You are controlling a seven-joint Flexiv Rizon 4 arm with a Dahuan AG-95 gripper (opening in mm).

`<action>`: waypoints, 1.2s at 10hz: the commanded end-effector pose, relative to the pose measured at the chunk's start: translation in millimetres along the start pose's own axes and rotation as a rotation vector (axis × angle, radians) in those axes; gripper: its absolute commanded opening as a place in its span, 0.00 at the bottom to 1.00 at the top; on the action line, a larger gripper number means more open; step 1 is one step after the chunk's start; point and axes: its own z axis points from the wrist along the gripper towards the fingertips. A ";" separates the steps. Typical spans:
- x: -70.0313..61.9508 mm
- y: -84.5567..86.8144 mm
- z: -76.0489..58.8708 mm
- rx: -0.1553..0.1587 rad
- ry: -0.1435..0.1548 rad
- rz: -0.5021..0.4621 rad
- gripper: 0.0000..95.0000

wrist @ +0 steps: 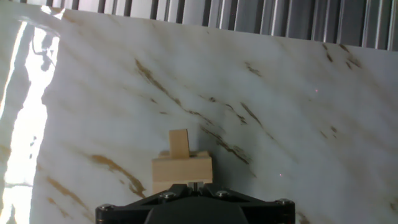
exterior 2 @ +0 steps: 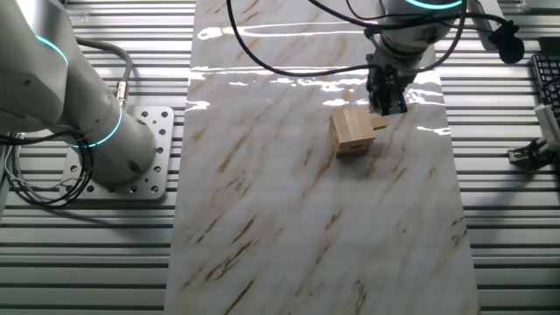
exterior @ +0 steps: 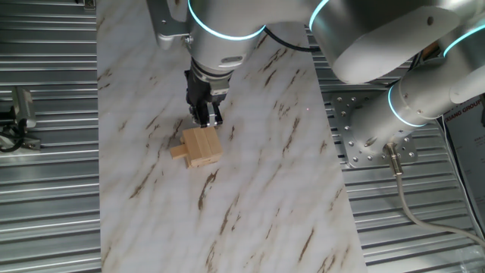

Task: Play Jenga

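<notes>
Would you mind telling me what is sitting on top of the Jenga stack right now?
Nothing rests on the Jenga stack; its top is bare wood. The gripper hangs above it. One block juts from the side. The fingertips are clear of the stack.

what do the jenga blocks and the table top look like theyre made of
Jenga: looks like plain unfinished wood, light tan, matte, with sharp square edges and no markings; one block sticks out of the stack's side.
Table top: a white marble-look surface with brown veins, glossy judging by the bright glare; whether real stone or a printed sheet cannot be told.
</notes>
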 end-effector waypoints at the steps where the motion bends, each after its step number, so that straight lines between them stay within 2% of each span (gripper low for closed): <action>1: -3.7 4.2 2.1 0.000 -0.001 0.002 0.00; 5: -11.2 11.8 8.8 0.009 -0.001 0.002 0.00; 12: -18.1 12.8 19.5 0.018 -0.006 -0.023 0.00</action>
